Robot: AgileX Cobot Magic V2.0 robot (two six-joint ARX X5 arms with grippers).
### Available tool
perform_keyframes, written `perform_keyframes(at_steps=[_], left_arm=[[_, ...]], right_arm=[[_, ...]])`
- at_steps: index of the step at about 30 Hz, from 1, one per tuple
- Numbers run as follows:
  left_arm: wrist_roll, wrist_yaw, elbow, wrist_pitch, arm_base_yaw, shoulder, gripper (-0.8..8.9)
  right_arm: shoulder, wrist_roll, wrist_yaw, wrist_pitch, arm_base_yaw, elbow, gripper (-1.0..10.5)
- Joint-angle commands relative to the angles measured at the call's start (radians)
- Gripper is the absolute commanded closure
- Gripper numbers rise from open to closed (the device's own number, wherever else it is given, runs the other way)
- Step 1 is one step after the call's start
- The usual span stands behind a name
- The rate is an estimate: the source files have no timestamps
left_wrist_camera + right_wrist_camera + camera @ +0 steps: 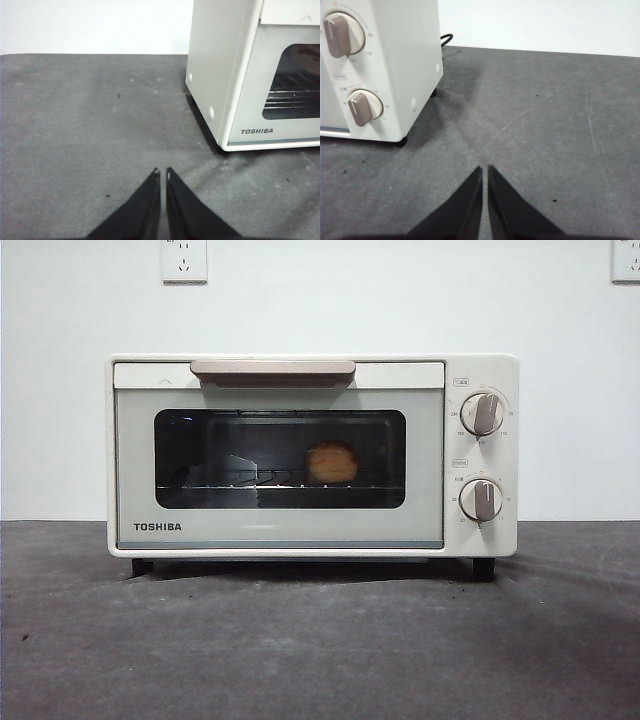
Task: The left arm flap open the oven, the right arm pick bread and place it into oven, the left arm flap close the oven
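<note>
The small golden-orange rounded bread [332, 463] sat on the wire rack [280, 483] inside the cream-white boxy TOSHIBA toaster oven [140, 460], seen through the dark glass window of the shut door [135, 480], a little right of the window's middle. The beige bar handle [272, 368] lay flat along the top of the door, and the two beige knobs [484, 414] stood one above the other on the panel to the right of the door. Neither claw was near the bread: no arm appeared in the front view. The left gripper [161, 172] hovered over the dark grey felt-like table mat [75, 125], its two black tapered jaws drawn together with only a thin slit between the tips and nothing held; the oven stood off to one side of it, its plain side wall and door corner in view, well apart from the tips. The right gripper [485, 169] was likewise pressed nearly closed and empty above the mat, with the oven's knob side lying apart from it and a black cable [445, 38] curling out behind the oven. Between each claw and the bread stood the closed glass door. A white wall [60, 390] with two sockets [184, 260] rose behind the oven.
</note>
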Motion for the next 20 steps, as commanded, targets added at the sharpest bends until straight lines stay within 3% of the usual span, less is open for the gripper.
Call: perform_keyframes(at_steps=[1, 20], left_arm=[[0.016, -0.004, -0.021, -0.006, 0.002, -0.001, 7.84], [0.016, -0.004, -0.021, -0.006, 0.002, -0.001, 7.84]], right_arm=[[-0.003, 0.004, -0.002, 0.002, -0.002, -0.008, 9.3], [-0.003, 0.004, -0.002, 0.013, -0.002, -0.008, 9.3]])
